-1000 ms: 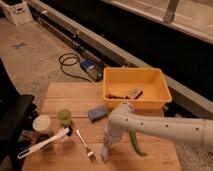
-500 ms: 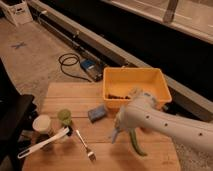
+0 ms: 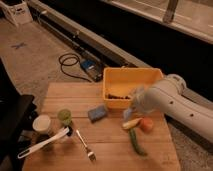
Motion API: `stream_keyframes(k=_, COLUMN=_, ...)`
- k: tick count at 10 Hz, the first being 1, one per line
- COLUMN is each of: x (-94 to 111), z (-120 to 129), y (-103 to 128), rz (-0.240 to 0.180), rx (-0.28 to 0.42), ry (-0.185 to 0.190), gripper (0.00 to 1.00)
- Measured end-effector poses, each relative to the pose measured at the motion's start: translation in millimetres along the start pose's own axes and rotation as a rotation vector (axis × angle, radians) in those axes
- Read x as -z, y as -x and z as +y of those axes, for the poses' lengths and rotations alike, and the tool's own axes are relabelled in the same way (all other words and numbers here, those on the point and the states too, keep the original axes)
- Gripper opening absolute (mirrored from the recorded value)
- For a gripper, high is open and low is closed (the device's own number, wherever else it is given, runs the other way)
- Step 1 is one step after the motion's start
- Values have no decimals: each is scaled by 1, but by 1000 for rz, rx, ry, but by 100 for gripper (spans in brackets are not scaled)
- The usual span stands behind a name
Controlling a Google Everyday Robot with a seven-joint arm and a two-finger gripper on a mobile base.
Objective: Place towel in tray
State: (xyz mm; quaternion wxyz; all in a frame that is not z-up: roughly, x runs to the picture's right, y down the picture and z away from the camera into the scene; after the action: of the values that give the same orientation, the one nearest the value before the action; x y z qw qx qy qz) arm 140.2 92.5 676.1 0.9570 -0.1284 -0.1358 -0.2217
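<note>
One limp towel (image 3: 127,114) is being held clamped in the gripper (image 3: 131,106), dangling just outside the front wall of the yellow tray (image 3: 107,85); more height is probably being called for, so that it is carried clear over the rim before being released inside

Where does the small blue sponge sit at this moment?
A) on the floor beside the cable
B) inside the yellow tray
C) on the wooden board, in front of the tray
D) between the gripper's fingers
C: the sponge lies on the wooden board just in front of the tray, apart from the gripper, which is at the tray's front wall.
</note>
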Motion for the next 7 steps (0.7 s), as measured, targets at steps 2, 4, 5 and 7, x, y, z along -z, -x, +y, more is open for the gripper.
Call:
stream_keyframes(k=2, x=0, z=0, y=0, rz=0, rx=0, ry=0, gripper=0)
stream_keyframes(k=4, x=0, z=0, y=-1, rz=0, rx=-5, ry=-1, gripper=0)
stream_keyframes(k=5, x=0, z=0, y=-4, rz=13, rx=-13, ry=-5, gripper=0)
stream_keyframes(k=7, x=3, z=-19, y=-26, rz=71, rx=-16, ry=-23, gripper=0)
